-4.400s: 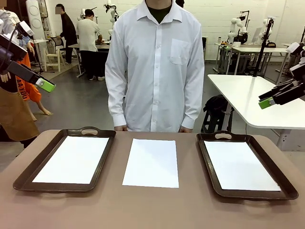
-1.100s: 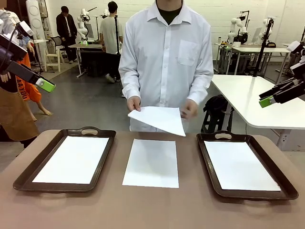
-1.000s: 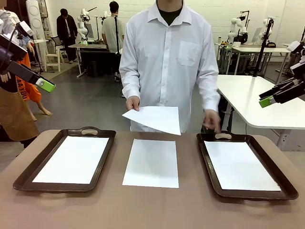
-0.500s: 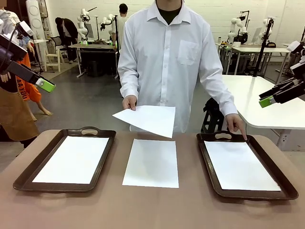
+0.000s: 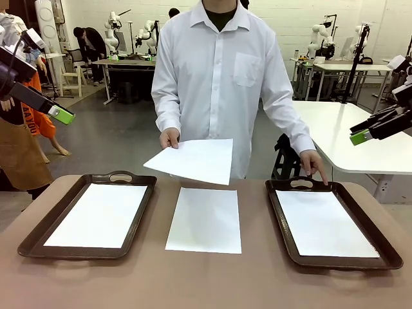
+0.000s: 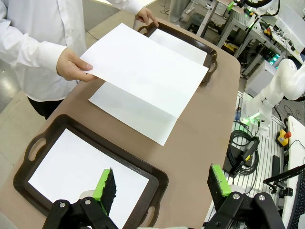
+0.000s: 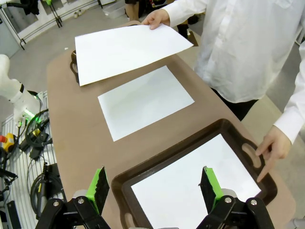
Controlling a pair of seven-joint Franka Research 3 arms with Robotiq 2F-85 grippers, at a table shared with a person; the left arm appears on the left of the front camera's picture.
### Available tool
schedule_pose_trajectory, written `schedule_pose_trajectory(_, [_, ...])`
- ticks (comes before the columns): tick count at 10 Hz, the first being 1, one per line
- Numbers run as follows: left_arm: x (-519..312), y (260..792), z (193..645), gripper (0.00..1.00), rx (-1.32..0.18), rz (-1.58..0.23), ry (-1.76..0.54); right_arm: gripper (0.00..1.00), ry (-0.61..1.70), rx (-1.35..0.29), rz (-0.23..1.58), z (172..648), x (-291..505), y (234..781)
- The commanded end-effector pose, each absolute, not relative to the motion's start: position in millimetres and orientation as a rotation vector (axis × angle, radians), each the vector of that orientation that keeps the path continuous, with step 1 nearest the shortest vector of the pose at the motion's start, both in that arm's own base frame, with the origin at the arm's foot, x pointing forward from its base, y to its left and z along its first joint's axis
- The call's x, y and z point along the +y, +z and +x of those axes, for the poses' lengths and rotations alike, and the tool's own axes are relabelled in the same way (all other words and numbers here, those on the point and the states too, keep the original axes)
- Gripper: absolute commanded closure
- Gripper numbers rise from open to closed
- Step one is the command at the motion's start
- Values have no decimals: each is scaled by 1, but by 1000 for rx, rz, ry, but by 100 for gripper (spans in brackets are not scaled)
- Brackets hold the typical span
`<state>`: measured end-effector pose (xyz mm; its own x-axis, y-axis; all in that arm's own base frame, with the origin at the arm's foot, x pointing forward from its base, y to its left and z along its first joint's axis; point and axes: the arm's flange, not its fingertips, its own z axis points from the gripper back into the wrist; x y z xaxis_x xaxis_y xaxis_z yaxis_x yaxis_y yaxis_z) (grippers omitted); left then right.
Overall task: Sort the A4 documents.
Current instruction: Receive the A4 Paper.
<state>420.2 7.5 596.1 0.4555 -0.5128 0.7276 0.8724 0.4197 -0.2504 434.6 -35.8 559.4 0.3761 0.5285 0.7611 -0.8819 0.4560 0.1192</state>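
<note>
One brown table (image 5: pixel 206 283) is spreading out beneath the left gripper (image 6: pixel 162 183) and the right gripper (image 7: pixel 153 183). A person in a white shirt (image 5: pixel 219 71) is standing at its far side, facing both of them. Two dark brown trays are sitting on the table. The left tray (image 5: pixel 35 241) is lying below and ahead of the left gripper, and the right tray (image 5: pixel 389 257) below and ahead of the right gripper.

Four A4 documents are showing. One sheet (image 5: pixel 96 215) is lying flat in the left tray and another (image 5: pixel 322 222) flat in the right tray. A third (image 5: pixel 206 219) is resting on the bare table between the trays, about midway between the two grippers. The fourth sheet (image 5: pixel 193 161) is hanging tilted in the air above the far end of that middle one. The person's hand (image 5: pixel 169 137) is pinching it at one corner, well apart from either gripper. The person's other hand (image 5: pixel 313 164) is touching the right tray by its handle (image 5: pixel 301 183).

Both grippers are hovering high off the table, their jaws standing wide apart and gripping nothing.
</note>
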Motion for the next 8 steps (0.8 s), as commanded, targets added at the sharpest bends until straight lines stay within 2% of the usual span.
schedule_pose_trajectory(1, [7, 597, 419, 0, -612, -674, -944, 0, 966, -714, 574, 434, -36, 557])
schedule_pose_trajectory(5, [7, 597, 419, 0, -612, -674, -944, 0, 915, -703, 605, 441, -24, 555])
schedule_pose_trajectory(8, [7, 597, 419, 0, -612, -674, -944, 0, 795, -655, 765, 452, 2, 542])
